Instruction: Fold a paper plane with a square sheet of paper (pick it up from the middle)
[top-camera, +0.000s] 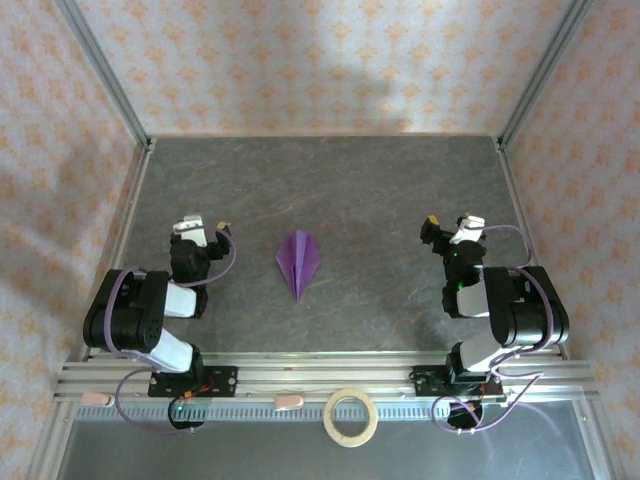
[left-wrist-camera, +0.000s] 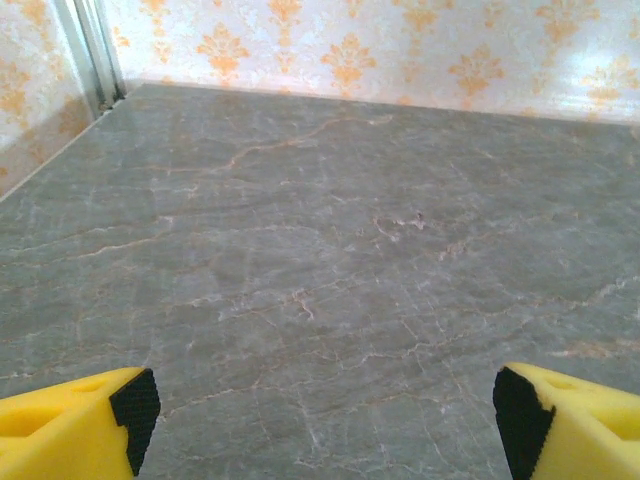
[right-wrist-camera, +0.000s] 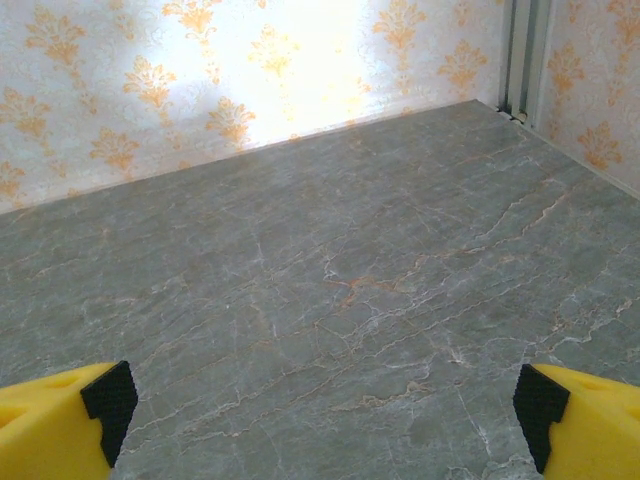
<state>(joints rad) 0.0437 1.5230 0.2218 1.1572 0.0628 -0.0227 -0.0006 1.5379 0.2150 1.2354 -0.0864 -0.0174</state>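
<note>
The paper plane (top-camera: 299, 261), a slim purple dart with a centre crease, lies flat on the grey table (top-camera: 330, 180) between the two arms, its point toward the near edge. My left gripper (top-camera: 207, 227) sits well to its left, open and empty; its yellow fingers (left-wrist-camera: 75, 432) stand wide apart over bare table in the wrist view, the left gripper (left-wrist-camera: 325, 420) holding nothing. My right gripper (top-camera: 447, 224) rests far to the plane's right, likewise open, with yellow fingertips (right-wrist-camera: 585, 425) spread and the right gripper (right-wrist-camera: 325, 425) over bare stone surface.
A tan tape ring (top-camera: 350, 416) lies on the near ledge in front of the rail (top-camera: 330, 375). Patterned walls and metal corner posts (top-camera: 105, 75) enclose the table on three sides.
</note>
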